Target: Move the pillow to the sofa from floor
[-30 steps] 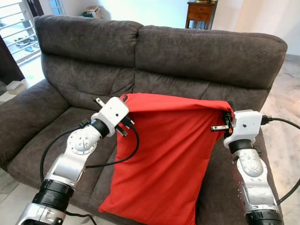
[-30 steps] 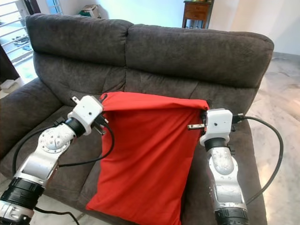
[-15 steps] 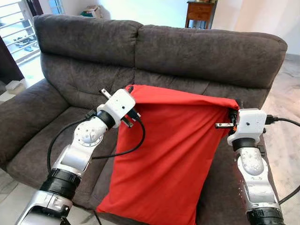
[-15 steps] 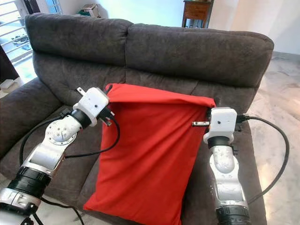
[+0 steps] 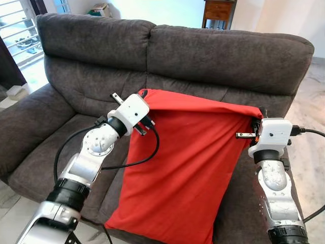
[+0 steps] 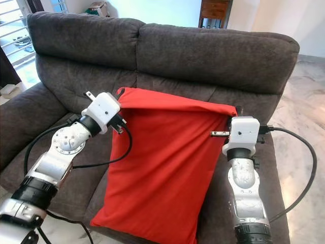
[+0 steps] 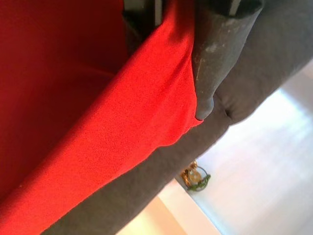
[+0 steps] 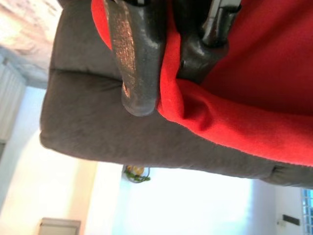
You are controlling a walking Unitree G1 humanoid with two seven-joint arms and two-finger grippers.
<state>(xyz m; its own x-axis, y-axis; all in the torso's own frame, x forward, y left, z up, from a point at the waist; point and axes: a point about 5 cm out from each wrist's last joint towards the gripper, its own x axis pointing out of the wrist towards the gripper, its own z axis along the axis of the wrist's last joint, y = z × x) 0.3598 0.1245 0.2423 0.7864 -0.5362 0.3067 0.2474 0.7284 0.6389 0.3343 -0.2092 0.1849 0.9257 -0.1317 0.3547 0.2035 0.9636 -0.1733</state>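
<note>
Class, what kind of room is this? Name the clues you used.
Most likely a home living room: a dark grey fabric two-seat sofa, a large red pillow and a small wooden side table against the far wall.

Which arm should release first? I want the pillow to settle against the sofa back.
Probably the left. The left gripper holds the red pillow's corner higher, nearer the sofa backrest; the right gripper sits lower and can steady it.

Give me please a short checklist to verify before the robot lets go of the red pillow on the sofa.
1. Left gripper fingers pinch the pillow top corner: ok.
2. Right gripper fingers pinch the other top corner: ok.
3. Pillow top edge near the sofa backrest: ok.
4. Pillow lower end fully on the seat: not ok, it hangs over the front edge.
5. Pillow will stay put once released: cannot tell.
</note>
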